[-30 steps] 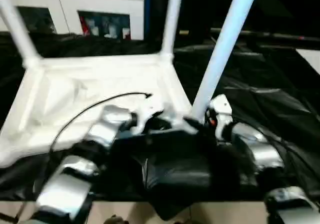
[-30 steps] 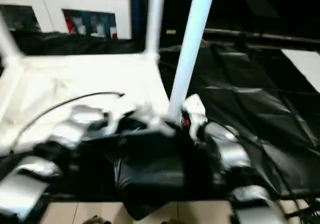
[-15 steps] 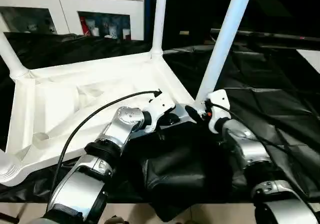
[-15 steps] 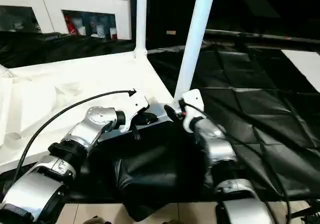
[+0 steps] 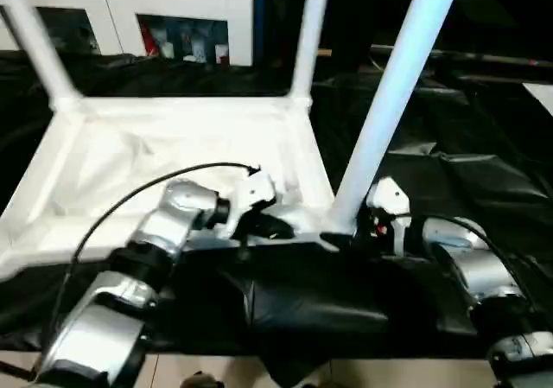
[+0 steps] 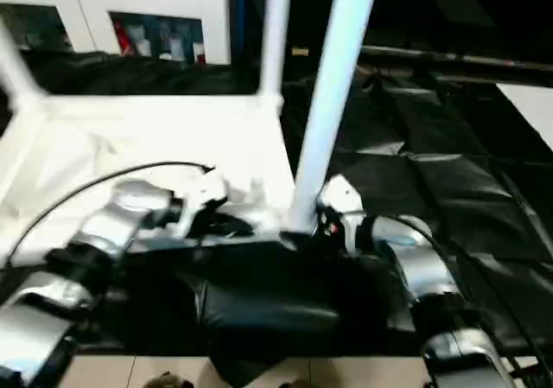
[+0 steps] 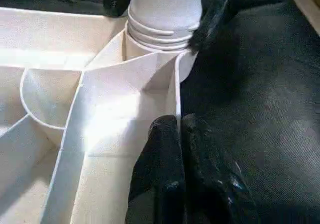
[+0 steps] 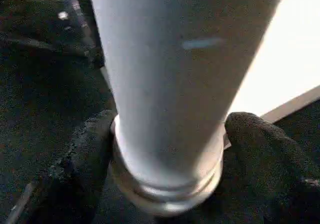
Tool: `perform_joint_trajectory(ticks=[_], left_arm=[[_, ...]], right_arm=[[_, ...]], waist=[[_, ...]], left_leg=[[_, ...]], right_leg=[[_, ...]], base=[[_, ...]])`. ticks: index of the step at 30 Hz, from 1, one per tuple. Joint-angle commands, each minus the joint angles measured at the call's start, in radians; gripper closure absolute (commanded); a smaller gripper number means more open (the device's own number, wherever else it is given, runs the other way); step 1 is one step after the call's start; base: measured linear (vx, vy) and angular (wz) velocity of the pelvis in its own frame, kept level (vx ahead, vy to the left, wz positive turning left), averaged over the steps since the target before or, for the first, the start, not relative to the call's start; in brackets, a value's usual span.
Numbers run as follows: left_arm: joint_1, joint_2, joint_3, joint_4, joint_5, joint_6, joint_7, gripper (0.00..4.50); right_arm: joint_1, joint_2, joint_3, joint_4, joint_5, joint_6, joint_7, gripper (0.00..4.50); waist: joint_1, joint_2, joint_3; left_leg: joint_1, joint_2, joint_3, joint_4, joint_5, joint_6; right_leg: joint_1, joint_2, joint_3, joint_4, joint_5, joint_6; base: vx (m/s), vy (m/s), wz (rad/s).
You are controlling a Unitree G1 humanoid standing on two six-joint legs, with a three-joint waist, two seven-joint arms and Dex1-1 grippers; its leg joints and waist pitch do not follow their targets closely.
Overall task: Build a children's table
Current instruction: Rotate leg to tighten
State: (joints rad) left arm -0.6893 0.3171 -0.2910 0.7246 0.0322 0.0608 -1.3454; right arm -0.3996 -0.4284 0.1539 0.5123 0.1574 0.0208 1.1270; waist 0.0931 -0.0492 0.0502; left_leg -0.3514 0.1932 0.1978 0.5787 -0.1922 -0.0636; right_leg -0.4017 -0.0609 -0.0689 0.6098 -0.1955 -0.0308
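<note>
Tabletop: white, upside down on black sheeting, ribbed underside facing up; legs standing in its corner sockets.
Near leg: upright in the corner socket closest to the robot's right arm; threaded collar seated at the socket.
Left gripper: fingers pinched together on the thin rim wall of the tabletop, just short of the near leg's socket.
Right gripper: black fingers spread wide, one each side of the near leg's base; whether they press on it or stand just clear, cannot tell.
Background: white cabinet behind the sheeting.
</note>
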Motion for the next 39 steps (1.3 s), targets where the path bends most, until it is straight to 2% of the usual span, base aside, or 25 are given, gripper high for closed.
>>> perform_joint_trajectory(ticks=[1, 3, 5, 8, 9, 13, 15, 16, 17, 19, 22, 23, 24, 25, 29, 30, 32, 34, 35, 38, 39], left_arm=[[0.015, 0.017, -0.023, 0.004, 0.011, 0.007, -0.022, 4.5], [0.016, 0.021, -0.021, -0.002, 0.007, 0.009, -0.02, 4.5], [0.02, 0.021, -0.021, -0.011, 0.004, 0.015, -0.021, 4.5], [0.025, 0.019, -0.023, -0.021, 0.002, 0.02, -0.019, 4.5], [0.032, 0.013, -0.022, -0.031, 0.0, 0.023, -0.013, 4.5], [0.036, -0.001, -0.023, -0.03, 0.001, 0.017, 0.018, 4.5], [0.03, -0.025, -0.016, -0.012, 0.011, 0.004, 0.079, 4.5], [0.017, -0.059, -0.009, 0.016, 0.024, -0.006, 0.158, 4.5], [0.013, -0.069, -0.007, 0.024, 0.027, -0.007, 0.179, 4.5], [-0.006, -0.112, -0.002, 0.058, 0.041, -0.005, 0.268, 4.5], [-0.021, -0.149, -0.001, 0.082, 0.051, 0.004, 0.329, 4.5], [-0.038, -0.202, 0.001, 0.111, 0.059, 0.013, 0.408, 4.5], [-0.04, -0.209, 0.002, 0.115, 0.06, 0.015, 0.418, 4.5], [-0.048, -0.244, 0.002, 0.132, 0.066, 0.019, 0.468, 4.5], [-0.054, -0.297, -0.012, 0.15, 0.083, 0.012, 0.511, 4.5], [-0.055, -0.308, -0.016, 0.156, 0.088, 0.006, 0.517, 4.5], [-0.055, -0.314, -0.018, 0.162, 0.095, -0.004, 0.522, 4.5], [-0.058, -0.305, -0.018, 0.171, 0.101, -0.016, 0.523, 4.5], [-0.06, -0.301, -0.017, 0.175, 0.104, -0.022, 0.523, 4.5], [-0.054, -0.254, -0.018, 0.164, 0.1, -0.055, 0.46, 4.5], [-0.051, -0.237, -0.017, 0.157, 0.093, -0.06, 0.431, 4.5]], right_arm=[[0.005, -0.02, -0.003, -0.02, 0.014, 0.019, 0.022, 0.97], [0.007, -0.021, -0.004, -0.022, 0.017, 0.023, 0.029, 0.97], [0.008, -0.016, -0.003, -0.029, 0.022, 0.03, 0.034, 1.35], [0.009, -0.009, 0.0, -0.036, 0.027, 0.038, 0.038, 1.45], [0.014, -0.003, 0.003, -0.045, 0.03, 0.047, 0.041, 1.64], [0.028, 0.014, 0.005, -0.053, 0.036, 0.063, 0.03, 1.74], [0.033, 0.03, 0.005, -0.047, 0.028, 0.073, 0.001, 1.75], [0.03, 0.052, 0.004, -0.014, -0.004, 0.084, -0.072, 1.76], [0.028, 0.058, 0.004, -0.003, -0.013, 0.089, -0.094, 1.76], [0.014, 0.09, -0.004, 0.048, -0.054, 0.107, -0.213, 1.76], [0.002, 0.129, -0.025, 0.086, -0.067, 0.12, -0.316, 1.77], [-0.021, 0.187, -0.064, 0.13, -0.068, 0.137, -0.464, 1.78], [-0.025, 0.196, -0.07, 0.136, -0.067, 0.14, -0.485, 1.78], [-0.044, 0.239, -0.1, 0.166, -0.06, 0.147, -0.581, 1.78], [-0.083, 0.314, -0.123, 0.215, -0.065, 0.132, -0.711, 1.78], [-0.094, 0.332, -0.12, 0.226, -0.072, 0.127, -0.732, 1.78], [-0.097, 0.358, -0.109, 0.207, -0.079, 0.095, -0.725, 1.78], [-0.1, 0.365, -0.111, 0.203, -0.075, 0.078, -0.709, 1.78], [-0.102, 0.366, -0.114, 0.204, -0.072, 0.073, -0.705, 1.22], [-0.101, 0.33, -0.116, 0.177, -0.047, 0.051, -0.621, 1.02], [-0.099, 0.308, -0.111, 0.167, -0.044, 0.041, -0.582, 1.02]], waist=[[0.004, -0.001, -0.054], [0.004, -0.002, -0.053], [0.003, -0.004, -0.054], [0.003, -0.006, -0.055], [0.002, -0.008, -0.055], [0.002, -0.007, -0.055], [0.002, -0.006, -0.054], [0.0, -0.008, -0.052], [-0.002, -0.007, -0.05], [-0.005, -0.007, -0.047], [-0.012, -0.008, -0.045], [-0.012, -0.011, -0.045], [-0.015, -0.008, -0.047], [-0.019, -0.009, -0.048], [-0.023, -0.011, -0.052], [-0.023, -0.019, -0.051], [-0.025, -0.02, -0.051], [-0.027, -0.026, -0.052], [-0.027, -0.025, -0.053], [-0.026, -0.023, -0.054], [-0.025, -0.02, -0.054]], left_leg=[[0.004, 0.051, -0.02, -0.061, -0.176, 0.067], [0.003, 0.05, -0.021, -0.061, -0.177, 0.061], [0.003, 0.049, -0.022, -0.061, -0.171, 0.06], [0.002, 0.048, -0.021, -0.059, -0.156, 0.064], [0.002, 0.048, -0.021, -0.059, -0.151, 0.065], [0.003, 0.048, -0.02, -0.058, -0.145, 0.069], [0.002, 0.047, -0.02, -0.058, -0.15, 0.067], [0.004, 0.046, -0.02, -0.059, -0.166, 0.062], [0.005, 0.045, -0.021, -0.06, -0.174, 0.058], [0.01, 0.046, -0.027, -0.064, -0.22, 0.033], [0.014, 0.046, -0.031, -0.066, -0.27, 0.017], [0.014, 0.048, -0.033, -0.068, -0.271, 0.013], [0.016, 0.048, -0.035, -0.069, -0.281, 0.002], [0.014, 0.047, -0.036, -0.069, -0.287, -0.003], [0.013, 0.047, -0.033, -0.069, -0.282, 0.004], [0.012, 0.044, -0.033, -0.067, -0.278, 0.01], [0.011, 0.044, -0.032, -0.068, -0.275, 0.013], [0.007, 0.045, -0.032, -0.069, -0.267, 0.022], [0.007, 0.045, -0.032, -0.069, -0.263, 0.024], [0.005, 0.045, -0.031, -0.069, -0.257, 0.032], [0.005, 0.046, -0.031, -0.069, -0.25, 0.033]], right_leg=[[0.053, -0.091, 0.054, -0.079, -0.215, -0.2], [0.052, -0.092, 0.054, -0.081, -0.232, -0.195], [0.053, -0.092, 0.054, -0.081, -0.237, -0.188], [0.053, -0.091, 0.055, -0.079, -0.22, -0.189], [0.053, -0.09, 0.055, -0.078, -0.213, -0.19], [0.053, -0.09, 0.054, -0.077, -0.196, -0.195], [0.052, -0.091, 0.055, -0.08, -0.207, -0.193], [0.051, -0.091, 0.054, -0.084, -0.241, -0.185], [0.047, -0.091, 0.054, -0.088, -0.268, -0.178], [0.044, -0.093, 0.052, -0.099, -0.385, -0.148], [0.037, -0.096, 0.052, -0.109, -0.47, -0.117], [0.037, -0.096, 0.052, -0.109, -0.474, -0.113], [0.034, -0.097, 0.052, -0.108, -0.474, -0.114], [0.035, -0.096, 0.051, -0.108, -0.466, -0.112], [0.035, -0.095, 0.055, -0.105, -0.397, -0.126], [0.034, -0.098, 0.055, -0.104, -0.408, -0.124], [0.033, -0.099, 0.056, -0.108, -0.428, -0.111], [0.037, -0.096, 0.056, -0.106, -0.41, -0.105], [0.037, -0.096, 0.056, -0.105, -0.401, -0.107], [0.039, -0.097, 0.056, -0.103, -0.381, -0.113], [0.039, -0.097, 0.057, -0.101, -0.364, -0.12]], base=[[0.0, 0.0, 0.0], [0.0, 0.0, 0.0], [0.0, 0.0, 0.0], [0.0, 0.0, 0.0], [0.0, 0.0, 0.0], [0.0, 0.0, 0.0], [0.0, 0.0, 0.0], [0.0, 0.0, 0.0], [0.0, 0.0, 0.0], [0.0, 0.0, 0.0], [0.0, 0.0, 0.0], [0.0, 0.0, 0.0], [0.0, 0.0, 0.0], [0.0, 0.0, 0.0], [0.0, 0.0, 0.0], [0.0, 0.0, 0.0], [0.0, 0.0, 0.0], [0.0, 0.0, 0.0], [0.0, 0.0, 0.0], [0.0, 0.0, 0.0], [0.0, 0.0, 0.0]])
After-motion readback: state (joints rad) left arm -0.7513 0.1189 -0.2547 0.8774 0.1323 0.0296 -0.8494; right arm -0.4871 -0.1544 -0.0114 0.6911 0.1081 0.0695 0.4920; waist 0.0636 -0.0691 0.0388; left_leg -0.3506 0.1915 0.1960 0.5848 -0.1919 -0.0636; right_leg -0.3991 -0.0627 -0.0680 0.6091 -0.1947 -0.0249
